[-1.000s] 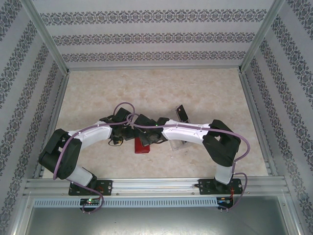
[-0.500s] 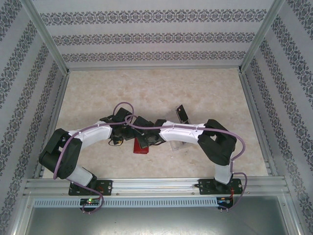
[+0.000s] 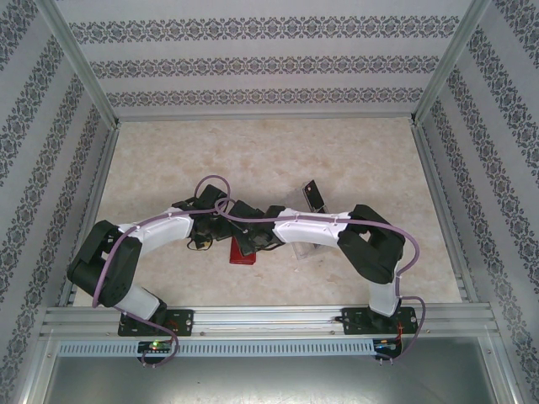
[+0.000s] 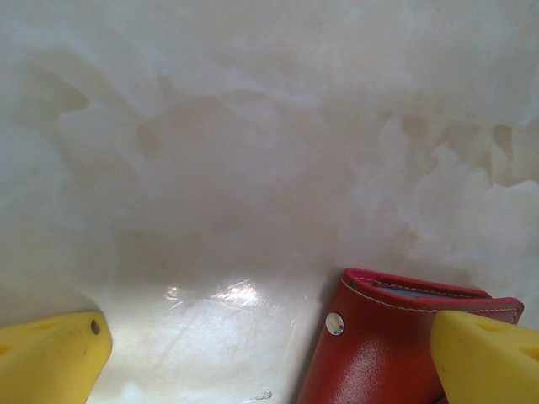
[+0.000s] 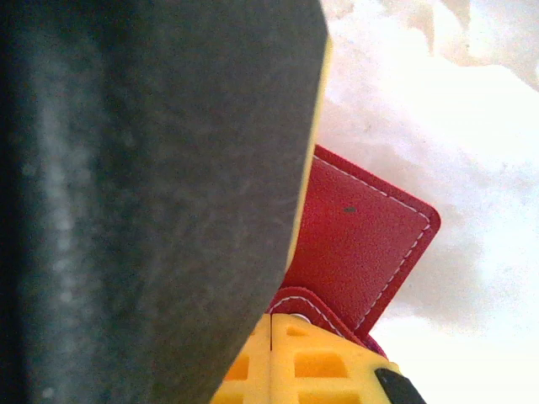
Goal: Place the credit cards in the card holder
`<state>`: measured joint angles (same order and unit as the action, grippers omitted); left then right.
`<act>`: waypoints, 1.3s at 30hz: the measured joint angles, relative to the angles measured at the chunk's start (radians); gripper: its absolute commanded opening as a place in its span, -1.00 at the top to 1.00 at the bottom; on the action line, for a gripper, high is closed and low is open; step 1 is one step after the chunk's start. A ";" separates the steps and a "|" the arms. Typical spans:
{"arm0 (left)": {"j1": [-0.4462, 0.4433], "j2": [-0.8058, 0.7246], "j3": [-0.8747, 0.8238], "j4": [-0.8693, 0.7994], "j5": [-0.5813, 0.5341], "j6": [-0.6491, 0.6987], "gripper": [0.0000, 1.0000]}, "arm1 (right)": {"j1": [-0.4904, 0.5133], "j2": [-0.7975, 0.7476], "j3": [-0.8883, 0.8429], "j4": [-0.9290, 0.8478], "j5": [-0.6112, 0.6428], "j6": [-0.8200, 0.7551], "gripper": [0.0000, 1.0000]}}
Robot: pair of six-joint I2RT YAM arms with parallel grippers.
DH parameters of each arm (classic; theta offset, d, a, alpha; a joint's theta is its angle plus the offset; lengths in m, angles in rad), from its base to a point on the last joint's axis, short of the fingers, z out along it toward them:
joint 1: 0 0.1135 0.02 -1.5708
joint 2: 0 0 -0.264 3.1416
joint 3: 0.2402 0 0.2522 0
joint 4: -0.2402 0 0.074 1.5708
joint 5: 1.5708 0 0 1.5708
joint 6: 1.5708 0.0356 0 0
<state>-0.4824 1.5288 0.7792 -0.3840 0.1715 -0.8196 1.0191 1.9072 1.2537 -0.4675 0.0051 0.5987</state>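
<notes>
The red wallet (image 3: 242, 252) lies on the marbled table (image 3: 253, 143), just in front of the spot where the two arms meet. The left gripper (image 4: 269, 364) hangs low over it with its jaws spread wide and nothing between them. One yellow finger (image 4: 482, 358) covers the wallet's side away from the snap, while the other sits over bare table. The right gripper (image 5: 271, 358) is pinched shut. Its tips are just beside the wallet's stitched flap, though I cannot tell if they touch. A card (image 3: 313, 195) stands tilted beyond the right arm.
</notes>
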 measured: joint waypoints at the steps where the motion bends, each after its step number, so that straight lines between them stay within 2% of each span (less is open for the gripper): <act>1: 0.000 0.000 0.000 0.000 0.000 -0.001 -1.00 | 0.000 0.002 0.002 0.000 0.000 0.000 1.00; 29: 0.013 -0.005 -0.012 0.023 0.003 -0.069 -1.00 | -0.029 0.068 0.027 0.016 -0.075 0.032 1.00; 39: 0.027 -0.019 -0.011 0.022 0.010 -0.077 -1.00 | -0.035 0.042 -0.024 0.092 -0.089 0.055 1.00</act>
<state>-0.4557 1.5097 0.7677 -0.3622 0.1814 -0.8967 0.9840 1.9495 1.2301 -0.3759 -0.0841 0.6533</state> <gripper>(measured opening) 0.999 0.065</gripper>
